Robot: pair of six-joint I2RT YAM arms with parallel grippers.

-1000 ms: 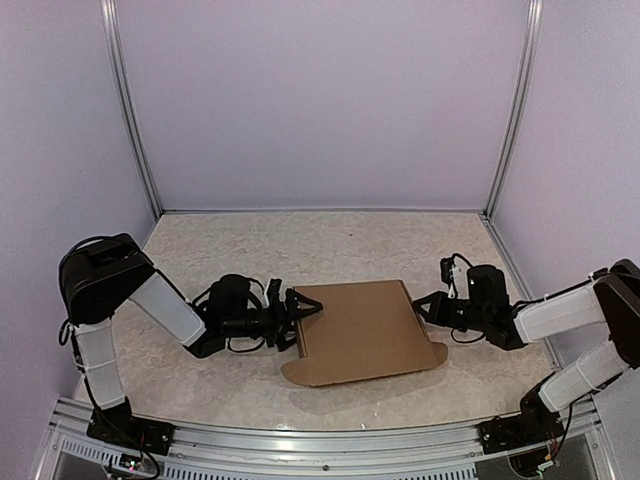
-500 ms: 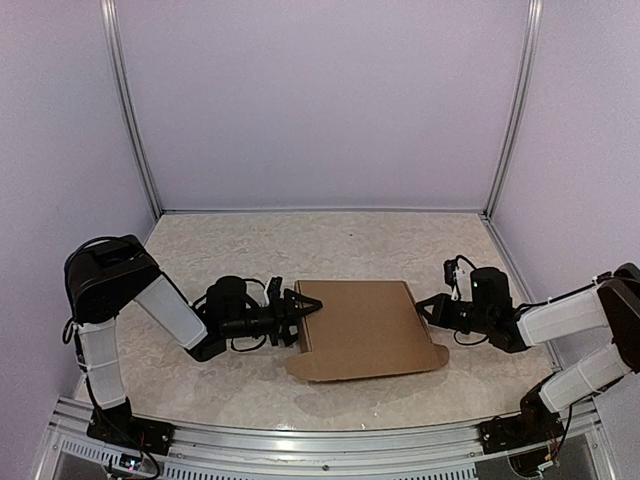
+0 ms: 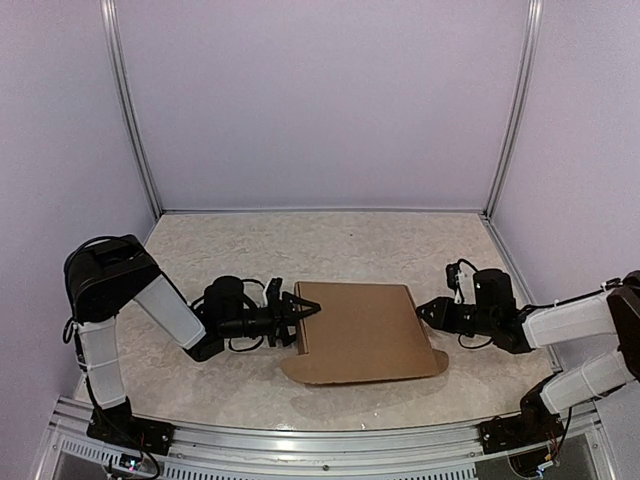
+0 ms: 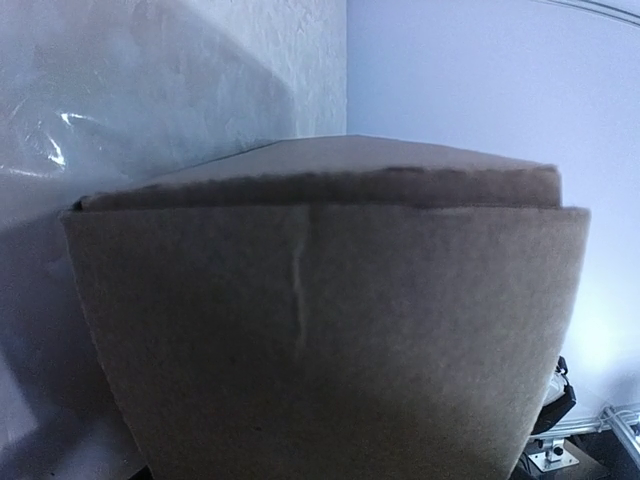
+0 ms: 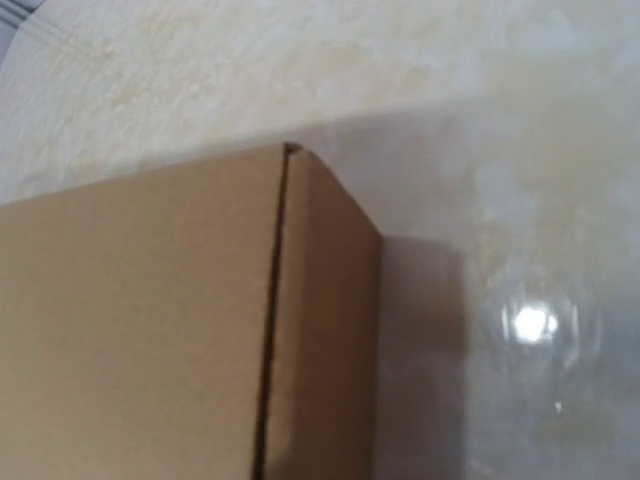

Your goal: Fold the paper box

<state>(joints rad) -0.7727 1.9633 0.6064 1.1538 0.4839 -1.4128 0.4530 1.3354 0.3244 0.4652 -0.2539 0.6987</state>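
Jaws of my left gripper [image 3: 297,318] stand parted at the left end of the paper box [image 3: 365,330], which lies mid-way along the table [image 3: 330,240], toward its near edge. Whether my right gripper [image 3: 424,308] is parted or clenched I cannot tell. The lid looks down; next, I judge, the near flap needs tucking in squarely.

readable text: none in any view
plain brown cardboard paper box [image 3: 365,332]: unprinted on every face shown
pale speckled worktop [image 3: 300,245]: no lettering
lilac back wall [image 3: 320,100]: no sign or label
black arm housings [image 3: 232,300]: too small to tell any marking
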